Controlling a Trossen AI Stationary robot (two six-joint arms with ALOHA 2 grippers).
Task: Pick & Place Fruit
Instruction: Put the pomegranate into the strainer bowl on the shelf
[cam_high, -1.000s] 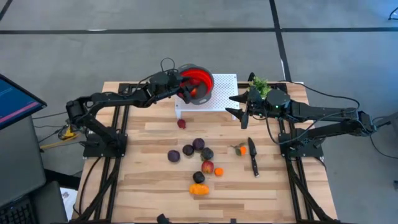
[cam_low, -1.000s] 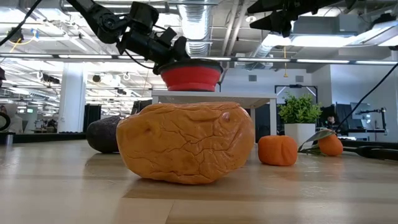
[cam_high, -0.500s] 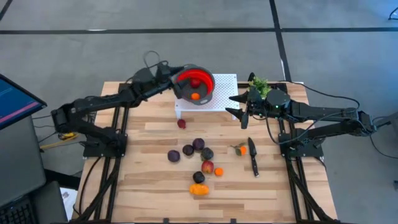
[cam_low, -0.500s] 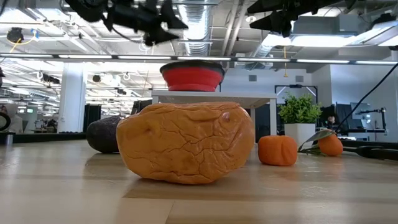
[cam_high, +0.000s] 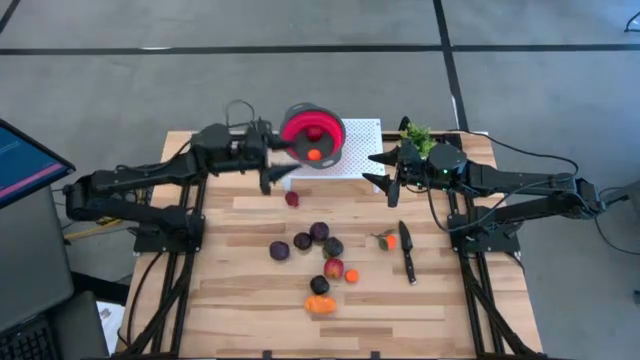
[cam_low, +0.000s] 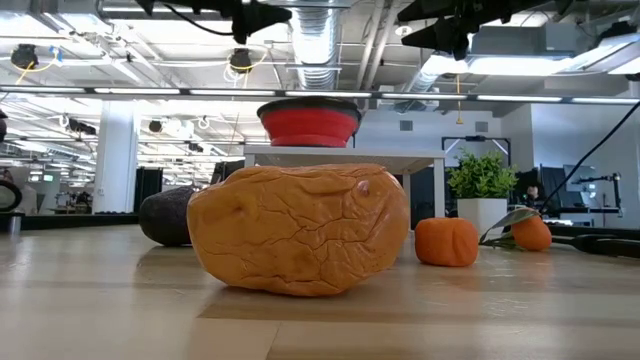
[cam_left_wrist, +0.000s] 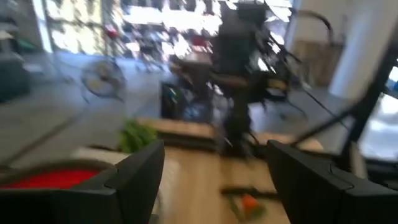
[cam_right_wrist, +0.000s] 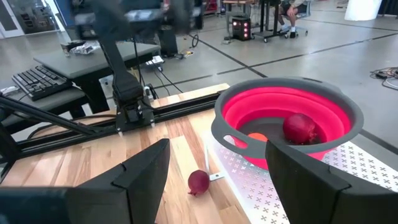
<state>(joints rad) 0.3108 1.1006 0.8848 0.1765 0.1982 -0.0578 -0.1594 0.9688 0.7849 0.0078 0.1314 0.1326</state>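
The red bowl (cam_high: 312, 135) stands on a white perforated stand (cam_high: 355, 160) and holds a red fruit (cam_right_wrist: 301, 127) and a small orange (cam_right_wrist: 256, 138). My left gripper (cam_high: 278, 170) hangs open just left of the bowl, holding nothing. My right gripper (cam_high: 375, 168) is open to the right of the stand. A red ball (cam_high: 291, 198) lies on the table below the stand. Several plums (cam_high: 319, 231), a red-yellow ball (cam_high: 334, 268), a small orange (cam_high: 351, 275) and the larger orange piece (cam_high: 320, 304) lie mid-table.
A black-handled knife (cam_high: 407, 250) lies right of the fruit, with a leafed orange (cam_high: 388, 240) beside it. A small potted plant (cam_high: 417, 135) stands at the far edge behind my right gripper. Bare wood lies to the table's left and along its near edge.
My left gripper has drawn back from over the bowl toward the table's left and near side, rising out of the bowl. A small orange now shows in the bowl where the gripper stood. My right arm has kept still.
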